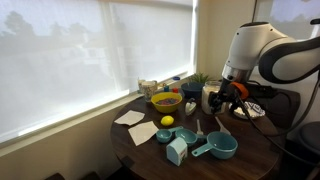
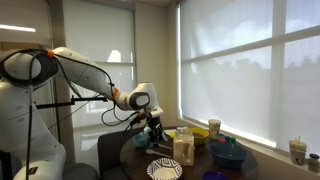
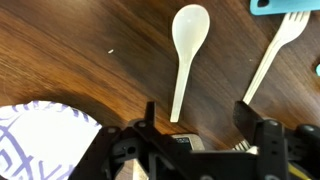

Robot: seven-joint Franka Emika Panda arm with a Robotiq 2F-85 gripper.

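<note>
1. The white spoon [image 3: 188,48] lies flat on the dark wooden table [image 3: 80,50]. In the wrist view its bowl faces away from me and its handle runs back toward the gripper.
2. The gripper [image 3: 197,112] hangs over the handle end with its jaws spread wide. It holds nothing, and I see no finger touching the spoon.
3. A white fork [image 3: 276,48] lies just beside the spoon, apart from it.
4. On the spoon's other side is the rim of a blue-patterned plate [image 3: 40,140]. The part I can see carries nothing.
5. In an exterior view, a yellow bowl [image 1: 166,101] stands well apart from the gripper [image 1: 225,100]. I cannot tell what is in it.
6. A lemon [image 1: 167,121] sits on the table just beside that bowl, not inside it.
7. The teal measuring cup [image 1: 222,147] near the table edge looks empty.
8. In an exterior view, a carton [image 2: 184,148] stands upright beside a blue bowl [image 2: 228,155]. I cannot tell the bowl's contents.
</note>
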